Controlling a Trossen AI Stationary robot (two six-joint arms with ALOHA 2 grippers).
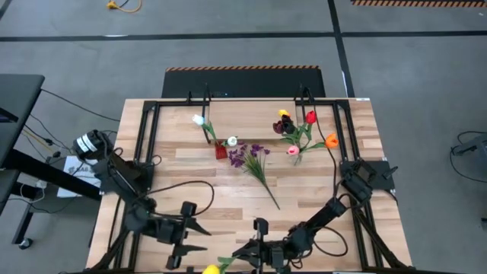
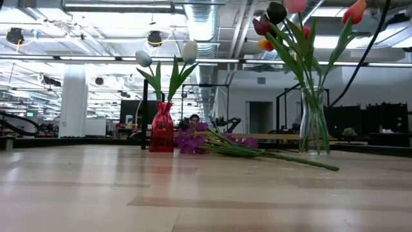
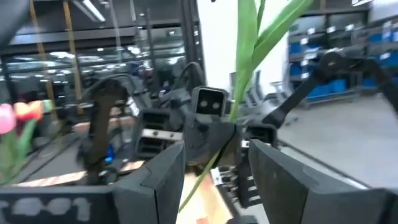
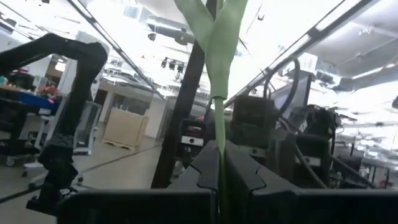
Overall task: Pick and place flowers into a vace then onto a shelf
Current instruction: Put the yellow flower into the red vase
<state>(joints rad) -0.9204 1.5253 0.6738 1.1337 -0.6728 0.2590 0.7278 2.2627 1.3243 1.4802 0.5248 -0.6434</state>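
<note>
Nearest the lens in the right wrist view, a green tulip stem (image 4: pixel 219 143) stands pinched between the closed fingers of the right gripper (image 4: pixel 221 180), its leaves rising above. From overhead this gripper (image 1: pixel 255 255) sits at the near table edge, a yellow bloom (image 1: pixel 211 269) showing just beside it. The left gripper (image 1: pixel 190 228) hovers close by, fingers parted and holding nothing; in its own wrist view the same stem (image 3: pixel 245 74) passes between and beyond those fingers (image 3: pixel 163 180), and whether it touches them cannot be told.

Farther back, a red vase (image 1: pixel 221 151) holds white tulips (image 1: pixel 199 119), a clear vase (image 2: pixel 313 122) holds the mixed tulips (image 1: pixel 304 125), and the purple sprig (image 1: pixel 255 161) lies flat on the tabletop (image 1: pixel 175 171) between them.

The step in hand appears to be passing a picked flower from the right gripper to the left. The next move calls for closing the left gripper on the stem, then opening the right one to let it go.
</note>
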